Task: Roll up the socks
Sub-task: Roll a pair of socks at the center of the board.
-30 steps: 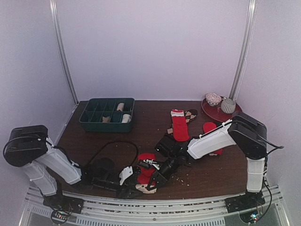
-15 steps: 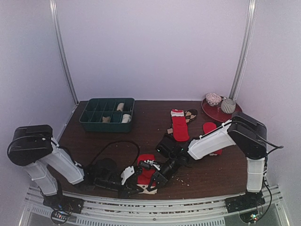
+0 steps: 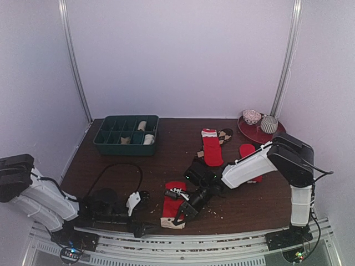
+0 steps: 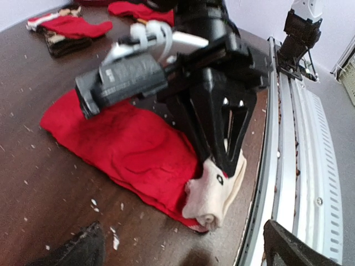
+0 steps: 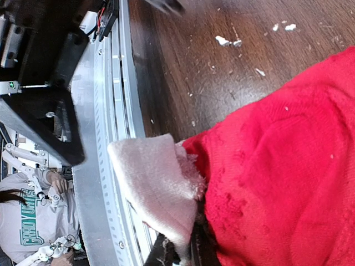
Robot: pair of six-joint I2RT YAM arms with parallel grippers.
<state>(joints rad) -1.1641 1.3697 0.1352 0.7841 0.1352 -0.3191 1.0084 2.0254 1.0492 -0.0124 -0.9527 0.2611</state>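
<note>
Front red sock (image 3: pixel 173 203): flat on tabletop (image 3: pixel 244 206) near the front edge, lying front to back. Its cream end (image 4: pixel 213 195) faces the edge, bunched and pinched by right pincer (image 4: pixel 221 169). Second red sock (image 3: pixel 211 149), white cuff, lies flat farther back, brown patterned sock (image 3: pixel 225 134) just beside it. Third red sock (image 3: pixel 247 149) is partly hidden.

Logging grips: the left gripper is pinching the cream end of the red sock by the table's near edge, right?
No: the right gripper pinches the cream end of the red sock; the left wrist view shows it.
</note>
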